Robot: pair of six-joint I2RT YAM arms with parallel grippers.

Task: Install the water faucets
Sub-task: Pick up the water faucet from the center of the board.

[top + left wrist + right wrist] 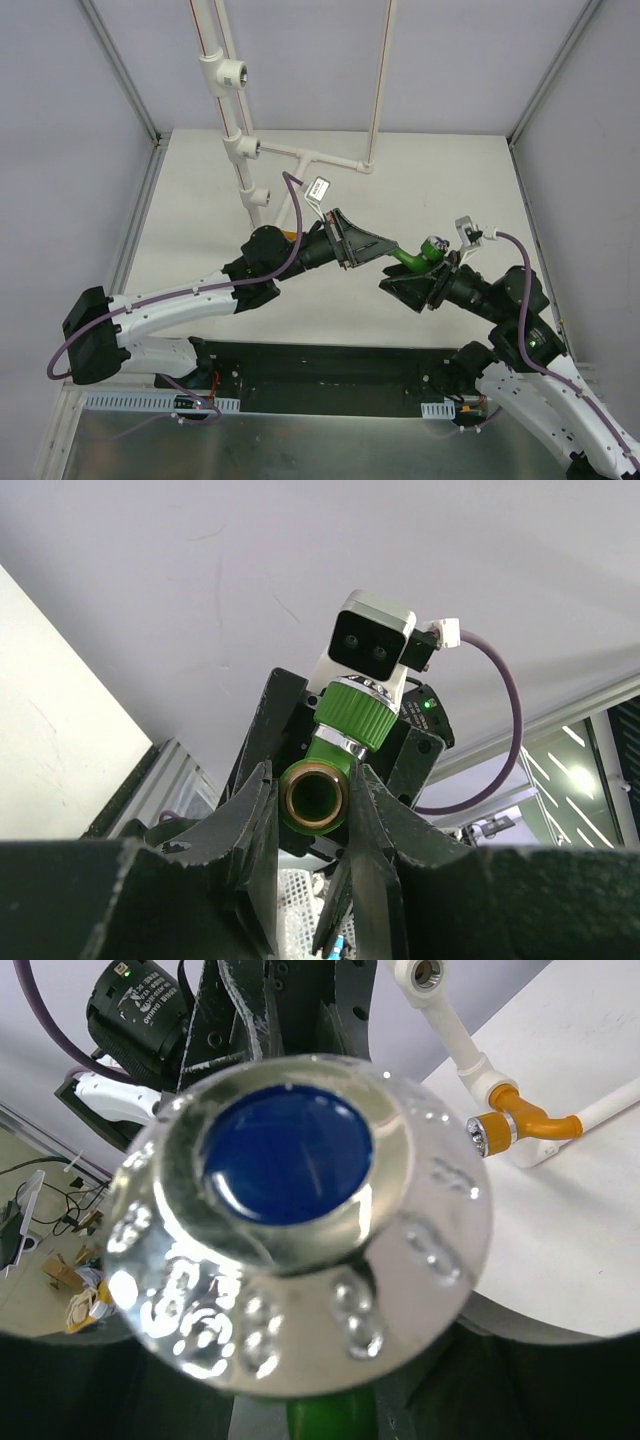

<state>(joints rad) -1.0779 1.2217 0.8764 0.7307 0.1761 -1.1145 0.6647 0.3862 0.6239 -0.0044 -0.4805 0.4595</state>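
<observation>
The left claw [316,802] is clamped on the brass-lined mouth of the green plastic faucet [355,715]. The right claw [418,272] sits around the faucet's other end, but its jaws are still closing. The faucet hangs in mid-air between the two claws, above the white worktop [450,180]. Its long axis runs roughly from one claw to the other, with its silver, blue-centred cap facing the right wrist camera. The orange plastic faucet [530,1125] already looks seated in the white pipe rack [232,100]. The green one is not yet fitted, so about half the job seems to remain.
</observation>
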